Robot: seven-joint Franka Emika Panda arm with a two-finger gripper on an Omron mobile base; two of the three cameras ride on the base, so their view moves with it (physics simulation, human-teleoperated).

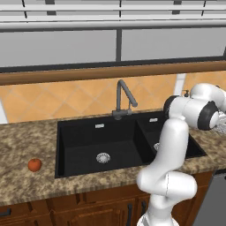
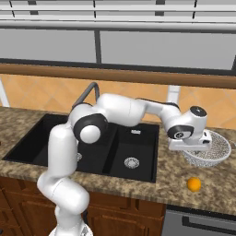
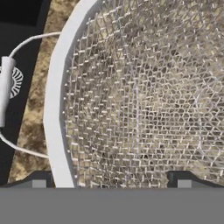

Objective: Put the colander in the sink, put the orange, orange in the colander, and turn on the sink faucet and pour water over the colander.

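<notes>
The colander [image 2: 217, 148], a speckled mesh bowl with a white rim, stands on the counter just right of the black sink [image 2: 138, 146]. My gripper [image 2: 195, 151] hangs over its left rim, open. In the hand view the rim [image 3: 56, 127] runs up between the fingertips [image 3: 39, 183], close to the left one, and my gripper [image 3: 111, 181] holds nothing. A reddish orange [image 1: 34, 164] lies on the counter left of the sink [image 1: 84, 132]. A yellower orange [image 2: 194, 184] lies in front of the colander. The dark faucet [image 1: 123, 99] stands behind the basins with no water showing.
The colander's thin wire side handle [image 3: 26, 40] reaches toward the smaller basin, whose silver drain [image 3: 16, 82] shows beyond it. The larger basin's drain [image 1: 103, 157] is bare. A tiled wall and a wooden ledge [image 1: 88, 74] run behind the counter.
</notes>
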